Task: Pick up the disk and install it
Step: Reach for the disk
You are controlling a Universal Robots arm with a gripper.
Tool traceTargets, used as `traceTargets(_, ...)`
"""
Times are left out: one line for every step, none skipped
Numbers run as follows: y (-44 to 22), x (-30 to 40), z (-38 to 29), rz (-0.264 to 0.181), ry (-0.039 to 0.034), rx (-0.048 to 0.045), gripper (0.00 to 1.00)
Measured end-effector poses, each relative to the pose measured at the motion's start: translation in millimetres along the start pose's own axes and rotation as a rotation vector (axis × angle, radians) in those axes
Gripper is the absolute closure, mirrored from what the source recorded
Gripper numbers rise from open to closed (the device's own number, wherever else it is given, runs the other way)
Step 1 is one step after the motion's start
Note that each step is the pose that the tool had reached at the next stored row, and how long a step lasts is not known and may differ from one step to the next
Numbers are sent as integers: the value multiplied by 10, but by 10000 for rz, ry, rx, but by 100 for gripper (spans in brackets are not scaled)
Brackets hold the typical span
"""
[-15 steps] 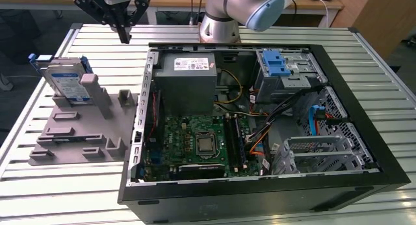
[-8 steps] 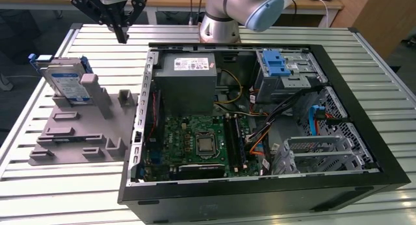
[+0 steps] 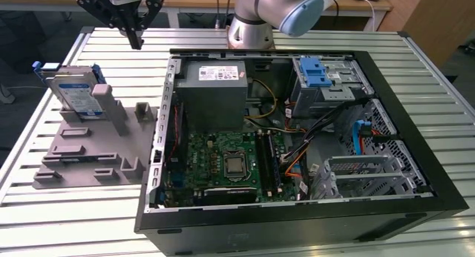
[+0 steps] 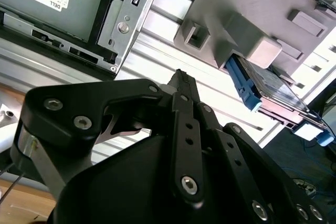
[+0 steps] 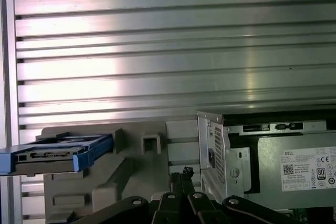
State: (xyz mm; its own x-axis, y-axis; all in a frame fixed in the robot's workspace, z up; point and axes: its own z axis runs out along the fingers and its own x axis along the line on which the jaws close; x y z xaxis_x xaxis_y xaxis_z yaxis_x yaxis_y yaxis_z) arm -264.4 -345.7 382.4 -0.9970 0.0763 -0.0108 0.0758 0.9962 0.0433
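Observation:
The disk (image 3: 77,95) stands on edge in the grey holder (image 3: 89,151) on the exterior view's left, a silver drive with a blue-and-white label and blue rails. Both wrist views show the disk (image 4: 269,85) (image 5: 56,153) end-on in that holder. My gripper (image 3: 135,41) hangs high above the slatted table, beyond the holder and between the disk and the computer case. It is shut with nothing in it, and its black fingertips (image 4: 181,78) (image 5: 184,173) are pressed together. It stands well apart from the disk.
The open computer case (image 3: 415,157) lies on the slatted metal table (image 3: 67,218), with a grey power supply (image 3: 215,93), a motherboard (image 3: 226,162) and a metal drive cage with a blue latch (image 3: 317,74). The arm's base (image 3: 251,29) stands behind the case.

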Motion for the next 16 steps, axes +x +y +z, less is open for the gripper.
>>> traceTargets(2,9,1,0,0,0,89)
traceTargets(3,17,2,0,0,0,89)
traceTargets(4,25,3,0,0,0,89)
traceTargets(6,34,4,0,0,0,89)
traceTargets(8,42,5,0,0,0,89)
traceTargets(10,51,6,0,0,0,89)
traceTargets(11,59,7,0,0,0,89)
traceTargets(13,67,8,0,0,0,89)
traceTargets(15,75,9,0,0,1,89)
traceTargets(16,83,10,0,1,1,89)
traceTargets(18,91,12,0,0,0,89)
traceTargets(19,98,12,-1,0,0,89)
traceTargets(21,107,14,-1,0,0,89)
traceTargets(22,114,15,-1,0,0,89)
traceTargets(23,121,16,-1,0,0,89)
traceTargets(25,126,16,-1,0,0,89)
